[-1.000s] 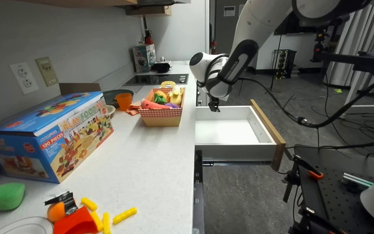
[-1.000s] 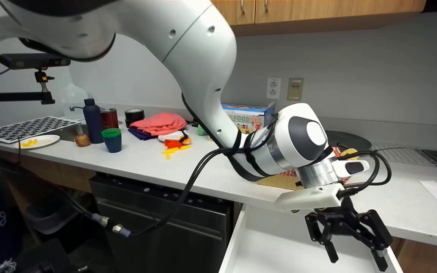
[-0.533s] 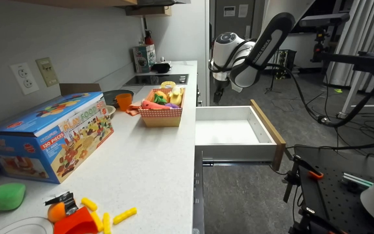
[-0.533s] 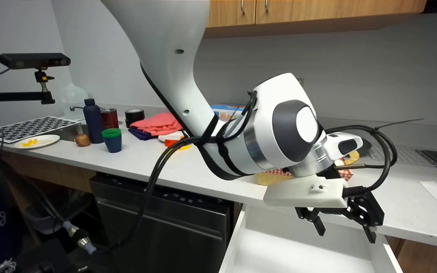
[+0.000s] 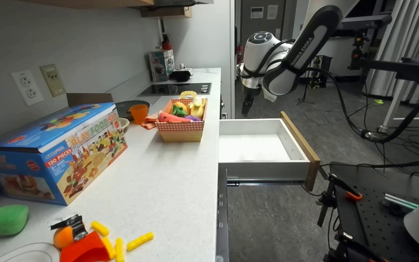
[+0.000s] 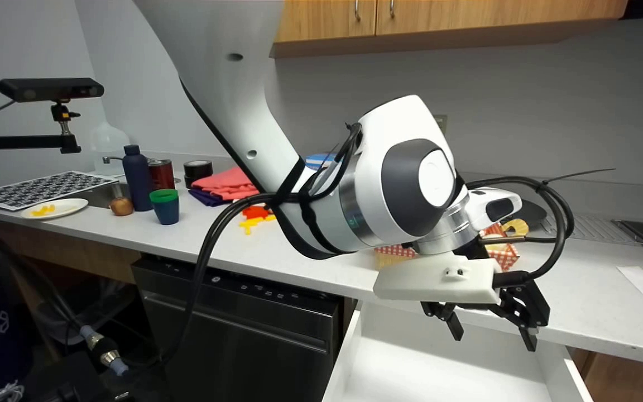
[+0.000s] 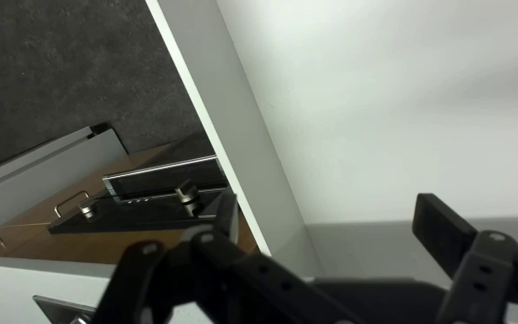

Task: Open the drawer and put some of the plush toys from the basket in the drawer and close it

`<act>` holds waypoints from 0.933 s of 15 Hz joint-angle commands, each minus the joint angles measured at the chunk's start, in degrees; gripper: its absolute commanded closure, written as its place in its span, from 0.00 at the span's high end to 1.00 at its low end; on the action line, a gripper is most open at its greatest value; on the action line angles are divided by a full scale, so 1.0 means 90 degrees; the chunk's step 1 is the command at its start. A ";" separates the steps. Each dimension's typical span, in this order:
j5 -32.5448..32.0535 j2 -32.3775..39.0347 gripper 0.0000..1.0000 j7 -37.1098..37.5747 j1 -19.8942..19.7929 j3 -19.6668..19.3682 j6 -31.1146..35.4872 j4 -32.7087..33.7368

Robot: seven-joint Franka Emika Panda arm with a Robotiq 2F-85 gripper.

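Note:
The white drawer (image 5: 258,145) stands pulled out of the cabinet, its wood front edge (image 5: 300,149) showing; its visible floor (image 6: 444,363) is bare. Above it hangs my gripper (image 6: 493,336), fingers wide apart with nothing between them. In the wrist view the gripper (image 7: 326,204) looks down at the drawer's side wall (image 7: 236,121) and white floor. On the counter beside the drawer sits the red-checked basket (image 5: 180,135), holding several plush toys: a red one (image 5: 172,117), a yellow one (image 5: 196,106) and a green-topped orange one (image 5: 178,110) among them. The arm hides much of the basket in an exterior view.
A large blue toy box (image 5: 86,156) stands on the counter (image 5: 166,196) by the wall. An orange cup (image 5: 139,112) is behind the basket. A green soft toy (image 5: 7,219), a red holder (image 5: 86,249) and yellow sticks (image 5: 139,241) lie at the near end.
The arm has lifted, raising the gripper from near the drawer's rim to higher above it. It has also shifted slightly leftward in an exterior view. The fingers have stayed apart; drawer and basket are unmoved.

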 commanded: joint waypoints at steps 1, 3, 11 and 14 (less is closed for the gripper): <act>-0.0161 -0.0381 1.00 0.0098 0.0060 -0.0083 0.0280 -0.0149; -0.0348 -0.0782 1.00 0.0044 0.0144 -0.0147 0.0666 -0.0273; 0.0269 -0.1087 1.00 -0.0768 0.0057 0.0796 0.1593 0.0067; 0.0961 -0.0823 1.00 -0.1282 0.0001 0.1322 0.1605 0.0311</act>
